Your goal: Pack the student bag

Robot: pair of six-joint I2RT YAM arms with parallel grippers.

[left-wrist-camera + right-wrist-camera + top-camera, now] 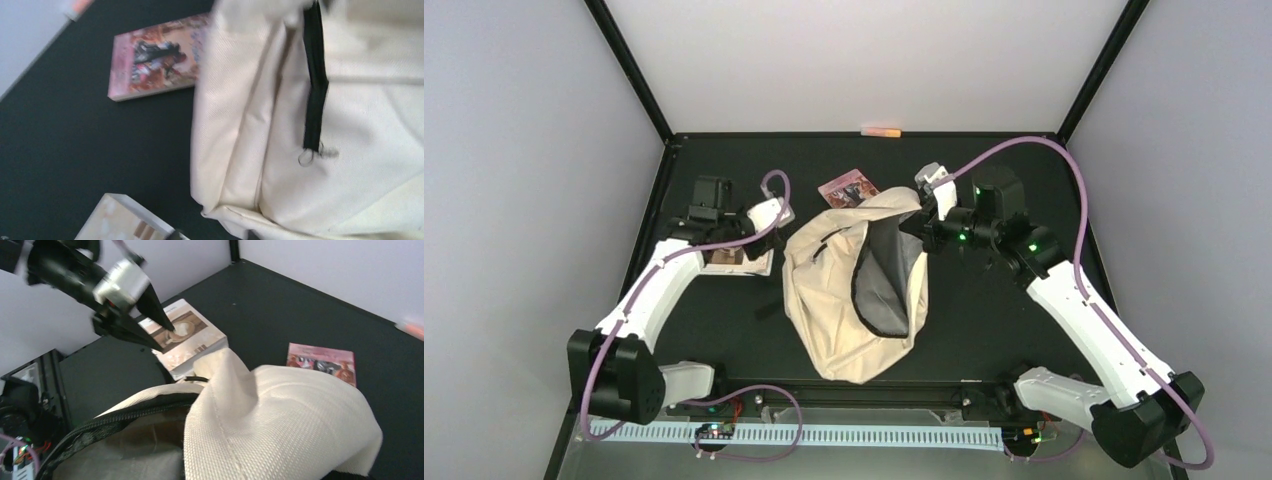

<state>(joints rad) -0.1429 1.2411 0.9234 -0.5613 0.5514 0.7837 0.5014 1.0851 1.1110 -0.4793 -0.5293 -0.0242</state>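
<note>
No readable text anywhere, pink book point(155, 57) cover blurred, pale book point(187, 337) cover lettering illegible

Table point(1004, 320): bag point(824, 300), pink book point(846, 188), tan book point(195, 340)

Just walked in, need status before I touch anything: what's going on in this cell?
Bag packing, both arms busy. The right gripper is shut on the far rim of the student bag, pulling its mouth open. The left gripper is over a coffee-cover book to the left of the bag, jaws slightly apart, not holding it. A pink book lies on the table beyond the bag. Both books are outside the bag.
</note>
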